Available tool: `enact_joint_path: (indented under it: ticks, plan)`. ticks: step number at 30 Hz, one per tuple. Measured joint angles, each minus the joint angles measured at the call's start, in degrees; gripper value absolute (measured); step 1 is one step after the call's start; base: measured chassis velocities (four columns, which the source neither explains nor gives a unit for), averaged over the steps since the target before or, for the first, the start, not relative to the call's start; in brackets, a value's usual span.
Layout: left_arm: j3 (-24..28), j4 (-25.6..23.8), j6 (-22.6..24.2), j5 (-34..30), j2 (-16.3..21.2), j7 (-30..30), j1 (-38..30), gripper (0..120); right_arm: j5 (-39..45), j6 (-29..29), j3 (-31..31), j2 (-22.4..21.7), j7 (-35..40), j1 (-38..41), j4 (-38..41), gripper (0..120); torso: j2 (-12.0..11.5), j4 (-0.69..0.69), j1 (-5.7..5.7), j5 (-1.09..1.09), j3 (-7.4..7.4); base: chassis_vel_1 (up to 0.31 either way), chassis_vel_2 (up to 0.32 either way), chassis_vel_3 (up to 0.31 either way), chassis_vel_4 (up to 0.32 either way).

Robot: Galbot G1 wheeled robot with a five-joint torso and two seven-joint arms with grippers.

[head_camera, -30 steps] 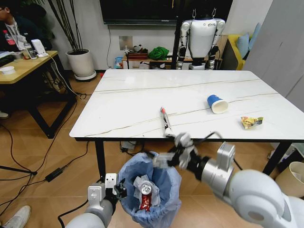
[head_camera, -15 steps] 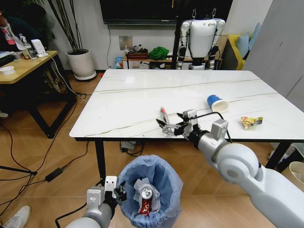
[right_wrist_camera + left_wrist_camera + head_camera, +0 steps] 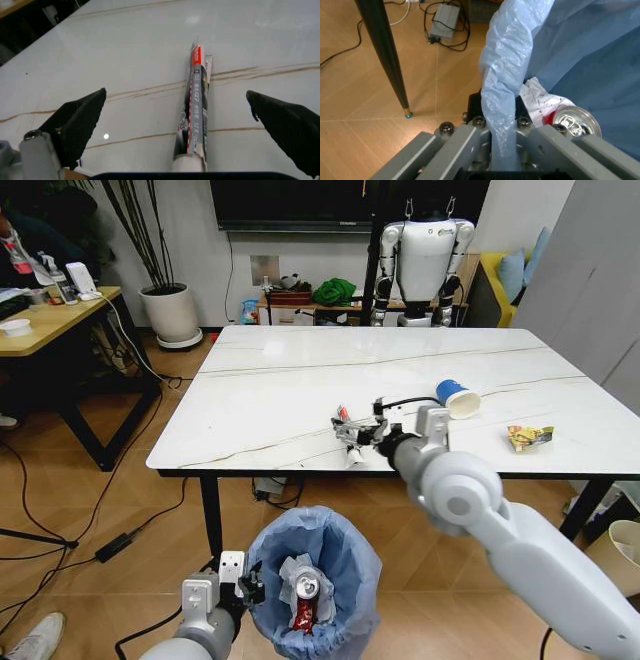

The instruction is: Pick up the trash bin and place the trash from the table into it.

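With my left gripper [image 3: 243, 588] clamped on the bin [image 3: 315, 580] rim at lower centre, my right gripper [image 3: 357, 433], jaws apart, should straddle the wrapper [image 3: 196, 105] squarely before closing.

Your right arm [image 3: 520, 550] is glossy white with rounded grey joint housings and a black cable looped at the wrist; its gripper [image 3: 177, 123] has black wedge-shaped fingers [image 3: 80, 120]. The left gripper [image 3: 502, 144] looks grey metal, studded with dark screws.
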Motion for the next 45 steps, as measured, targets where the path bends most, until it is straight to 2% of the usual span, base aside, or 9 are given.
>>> enact_joint_path:
  ticks: [8, 11, 16, 20, 24, 30, 34, 41, 45]
  plan:
    - [-0.6, -0.3, 0.0, -0.1, 0.1, 0.0, 0.2, 0, -1.2, -1.0, -1.3, 0.9, 0.6, 0.0, -2.8, 95, 0.0, -0.01, 0.00, 0.00, 0.00, 0.000, 0.000, 0.000, 0.000]
    - [-0.6, -0.3, 0.0, -0.2, 0.0, 0.1, 0.2, 0, -1.9, -1.0, -1.5, 0.9, 0.1, -0.2, -3.5, 81, 0.0, -0.01, 0.00, 0.00, 0.00, 0.000, 0.000, 0.000, 0.000]
    - [-0.6, -0.4, 0.0, -0.2, 0.0, 0.1, 0.1, 0, -2.2, -1.0, -1.7, 0.8, -0.4, -0.2, -3.8, 71, 0.0, -0.01, 0.00, 0.00, 0.00, 0.000, 0.000, 0.000, 0.000]
    - [-0.6, -0.5, 0.0, -0.2, -0.2, 0.2, -0.1, 0, -2.5, -0.9, -2.3, 0.3, -0.8, -0.6, -3.6, 48, 0.0, 0.00, 0.00, 0.00, 0.00, 0.000, 0.000, 0.000, 0.000]
    - [-0.6, -0.5, 0.0, -0.2, -0.2, 0.2, -0.2, 0, -2.6, -0.8, -2.6, 0.1, -0.8, -1.0, -3.5, 37, 0.0, -0.01, 0.00, 0.00, 0.00, 0.000, 0.000, 0.000, 0.000]
    - [-0.8, -0.9, 0.0, -0.2, -0.2, 0.2, -0.2, 0, -3.5, -0.2, -3.0, -0.1, -1.2, -1.6, -3.7, 12, 0.0, 0.00, 0.00, 0.00, 0.00, 0.000, 0.000, 0.000, 0.000]
    - [-1.0, -0.9, 0.0, -0.3, 0.0, 0.2, -0.2, 0, -3.9, 0.0, -3.0, -0.1, -1.2, -1.7, -3.7, 0, 0.0, 0.00, 0.00, 0.00, -0.01, 0.000, 0.000, 0.000, 0.000]
    - [-1.0, -0.9, 0.0, -0.7, 0.1, 0.2, -0.4, 0, -6.0, 1.6, -1.0, -0.8, -4.4, -2.6, -2.0, 0, 0.0, 0.00, 0.00, 0.01, 0.00, 0.000, 0.000, 0.000, 0.000]
    - [-1.2, -0.6, 0.0, -1.1, 0.3, 0.2, -0.8, 0, -8.6, 4.1, 2.1, -3.4, -11.3, -5.3, 3.1, 0, 0.0, -0.01, 0.00, 0.01, 0.00, 0.000, 0.000, 0.000, 0.000]
